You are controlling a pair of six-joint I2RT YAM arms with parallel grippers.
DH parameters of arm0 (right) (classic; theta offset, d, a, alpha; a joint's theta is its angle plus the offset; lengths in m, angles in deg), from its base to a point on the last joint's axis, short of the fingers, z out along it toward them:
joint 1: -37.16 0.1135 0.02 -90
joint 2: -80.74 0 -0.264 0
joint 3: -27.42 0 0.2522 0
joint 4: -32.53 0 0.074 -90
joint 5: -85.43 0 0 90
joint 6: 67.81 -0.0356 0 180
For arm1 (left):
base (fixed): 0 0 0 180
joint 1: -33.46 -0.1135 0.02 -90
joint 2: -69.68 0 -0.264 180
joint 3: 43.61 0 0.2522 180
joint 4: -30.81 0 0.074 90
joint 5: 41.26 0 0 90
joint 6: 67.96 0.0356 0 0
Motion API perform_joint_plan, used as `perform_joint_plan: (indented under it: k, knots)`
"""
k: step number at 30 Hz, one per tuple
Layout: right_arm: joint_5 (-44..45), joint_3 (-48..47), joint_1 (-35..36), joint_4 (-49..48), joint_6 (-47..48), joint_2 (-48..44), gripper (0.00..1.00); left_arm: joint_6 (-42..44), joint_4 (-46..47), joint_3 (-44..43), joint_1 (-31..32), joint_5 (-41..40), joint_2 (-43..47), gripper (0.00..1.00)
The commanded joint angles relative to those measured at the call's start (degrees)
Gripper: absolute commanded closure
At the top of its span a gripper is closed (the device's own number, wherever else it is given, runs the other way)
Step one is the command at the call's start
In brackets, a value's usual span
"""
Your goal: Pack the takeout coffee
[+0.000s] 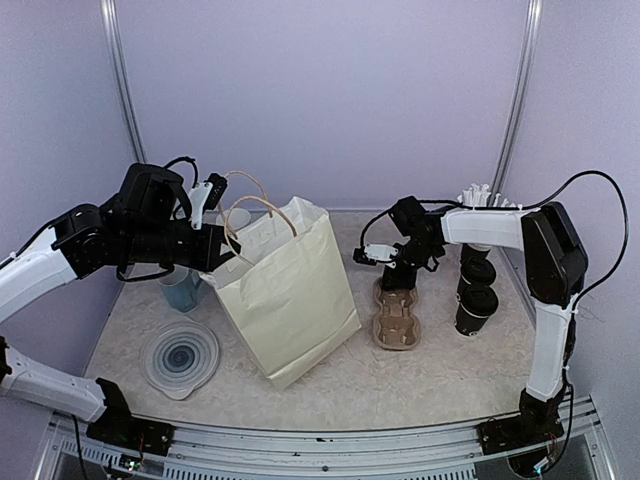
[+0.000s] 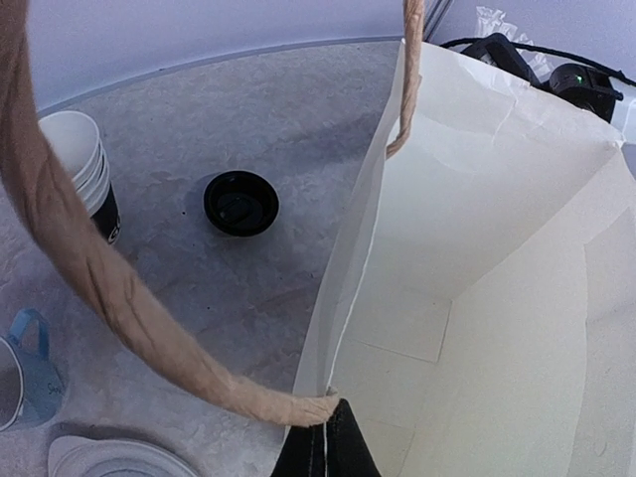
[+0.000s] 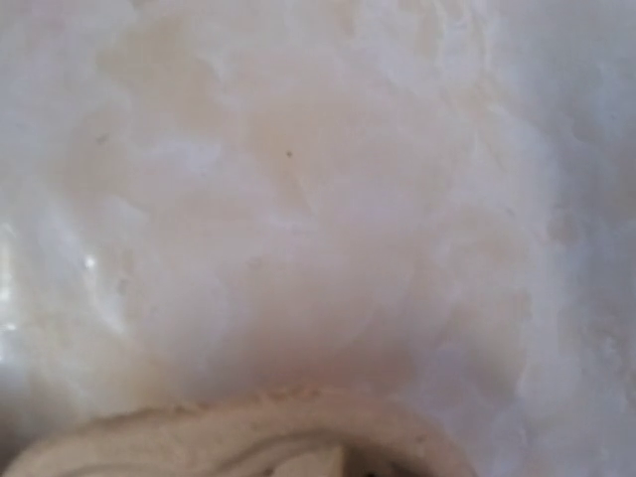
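The brown pulp carrier tray (image 1: 396, 322) lies on the table right of the cream paper bag (image 1: 290, 290). My right gripper (image 1: 400, 277) points down onto the tray's far end. The right wrist view is blurred, with the tray's rim (image 3: 248, 437) right at the jaws, which are slightly open. Two lidded black coffee cups (image 1: 477, 308) stand to the right of the tray. My left gripper (image 2: 326, 442) is shut on the bag's rim (image 2: 343, 298) and holds its mouth open; it also shows in the top view (image 1: 222, 255).
A black cup of white straws (image 1: 485, 195) stands behind the coffee cups. A nested stack of lidless cups (image 2: 87, 171), a loose black lid (image 2: 240, 202), a blue mug (image 1: 181, 290) and a round white plate (image 1: 180, 358) sit left of the bag.
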Motion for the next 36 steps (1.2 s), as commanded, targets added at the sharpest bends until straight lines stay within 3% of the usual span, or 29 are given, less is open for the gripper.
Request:
perform_joint_plan:
  k: [1,5,8,17,23,30,36]
  knots:
    - [-3.32,-1.18,0.29,2.8,-4.54,-2.19,0.77,-0.94,0.52,0.98,0.04,-0.52,0.61,0.96]
    - [-5.88,0.38,0.28,5.37,-8.3,-7.75,0.54,-0.68,0.8,1.12,0.0,-0.36,-0.66,0.94]
    - [-6.04,1.22,0.26,9.3,-9.41,-9.41,0.5,-0.5,1.05,1.01,0.12,-0.34,-1.42,0.94]
    - [-13.69,11.5,0.81,15.48,-6.7,-13.46,0.74,-0.1,1.4,0.94,-0.05,-1.59,-1.34,0.93]
    - [-10.83,16.43,1.77,13.91,-7.14,-13.14,0.78,0.22,1.92,1.1,-0.14,-1.94,-1.53,0.93]
    - [4.83,15.38,-0.13,11.94,-10.91,-13.81,0.8,0.4,2.09,1.35,-0.14,-1.46,-2.41,0.91]
    - [5.11,12.0,-2.61,13.68,-11.9,-12.78,0.79,0.37,2.38,1.53,-0.14,-0.71,-2.6,0.88]
